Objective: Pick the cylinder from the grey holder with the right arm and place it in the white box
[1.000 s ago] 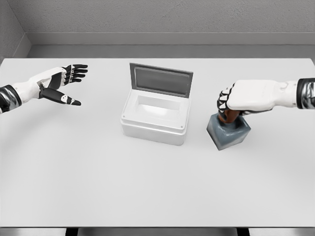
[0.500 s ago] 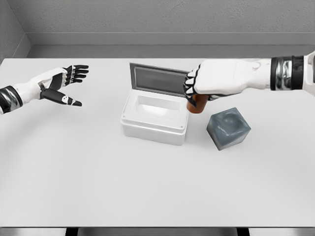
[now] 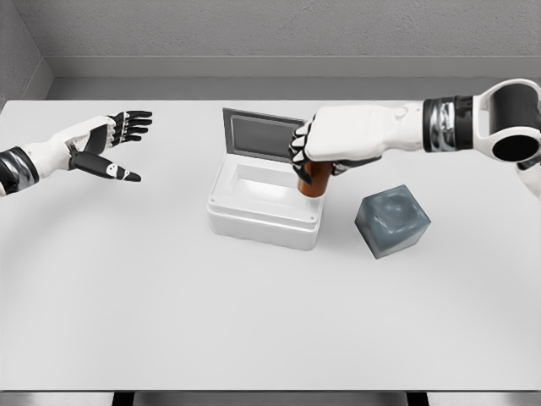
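Brown, the cylinder (image 3: 314,180) hangs below my right hand (image 3: 325,144), fingers wrapped round its top, over the right end of the open white box (image 3: 266,207). The grey holder (image 3: 391,222) stands right of it. My left hand (image 3: 100,145) hovers spread, far left above the worktop (image 3: 169,296).

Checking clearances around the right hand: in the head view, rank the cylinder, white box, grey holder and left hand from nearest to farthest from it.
1. Cylinder: held in the right hand, above the box's right end.
2. White box: just below and left.
3. Grey holder: lower right, apart on the table.
4. Left hand: far left, open.
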Robot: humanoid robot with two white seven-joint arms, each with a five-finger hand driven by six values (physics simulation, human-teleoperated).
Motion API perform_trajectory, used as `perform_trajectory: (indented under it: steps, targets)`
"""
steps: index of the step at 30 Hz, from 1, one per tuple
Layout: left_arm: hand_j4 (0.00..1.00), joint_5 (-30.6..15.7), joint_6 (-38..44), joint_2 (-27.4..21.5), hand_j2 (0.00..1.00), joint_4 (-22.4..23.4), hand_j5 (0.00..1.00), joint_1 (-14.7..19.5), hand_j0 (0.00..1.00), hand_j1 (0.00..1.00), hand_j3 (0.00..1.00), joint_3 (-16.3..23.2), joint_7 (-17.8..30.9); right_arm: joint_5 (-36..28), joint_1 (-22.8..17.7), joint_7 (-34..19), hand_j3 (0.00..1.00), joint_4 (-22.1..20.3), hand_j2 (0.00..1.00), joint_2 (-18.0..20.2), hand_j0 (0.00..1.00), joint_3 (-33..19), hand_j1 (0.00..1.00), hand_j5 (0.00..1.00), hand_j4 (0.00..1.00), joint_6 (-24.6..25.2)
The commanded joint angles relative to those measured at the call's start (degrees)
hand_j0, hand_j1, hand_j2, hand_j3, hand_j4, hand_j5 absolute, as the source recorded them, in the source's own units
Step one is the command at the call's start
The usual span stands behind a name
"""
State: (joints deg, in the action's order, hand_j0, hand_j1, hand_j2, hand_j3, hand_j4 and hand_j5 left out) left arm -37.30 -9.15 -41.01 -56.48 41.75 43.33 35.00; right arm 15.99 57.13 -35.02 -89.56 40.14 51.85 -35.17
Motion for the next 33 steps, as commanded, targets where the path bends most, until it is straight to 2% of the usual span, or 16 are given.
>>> perform_trajectory:
  steps: [1, 11, 27, 33]
  targets:
    - [1.0, -0.3, 0.0, 0.0, 1.0, 0.0, 1.0, 0.0, 1.0, 1.0, 1.0, -0.1, 0.0, -0.2, 0.0, 0.0, 0.34, 1.1, 0.34, -0.3, 0.34, 0.5, 0.34, 0.34, 0.34, 0.2]
    - [1.0, -0.3, 0.0, 0.0, 1.0, 0.0, 1.0, 0.0, 1.0, 1.0, 1.0, -0.1, 0.0, 1.1, 0.4, 0.0, 0.34, 4.4, 0.34, -2.2, 0.34, 2.2, 0.34, 0.34, 0.34, 0.2]
    - [1.0, -0.3, 0.0, 0.0, 1.0, 0.0, 1.0, 0.0, 1.0, 1.0, 1.0, -0.2, 0.0, 1.9, 0.8, 0.0, 0.34, 6.0, 0.34, -3.8, 0.34, 3.3, 0.34, 0.34, 0.34, 0.2]
    - [1.0, -0.3, 0.0, 0.0, 1.0, 0.1, 1.0, -0.1, 1.0, 1.0, 1.0, -0.2, 0.0, 2.3, 1.1, 0.0, 0.34, 7.8, 0.34, -4.7, 0.34, 3.3, 0.34, 0.34, 0.34, 0.2]
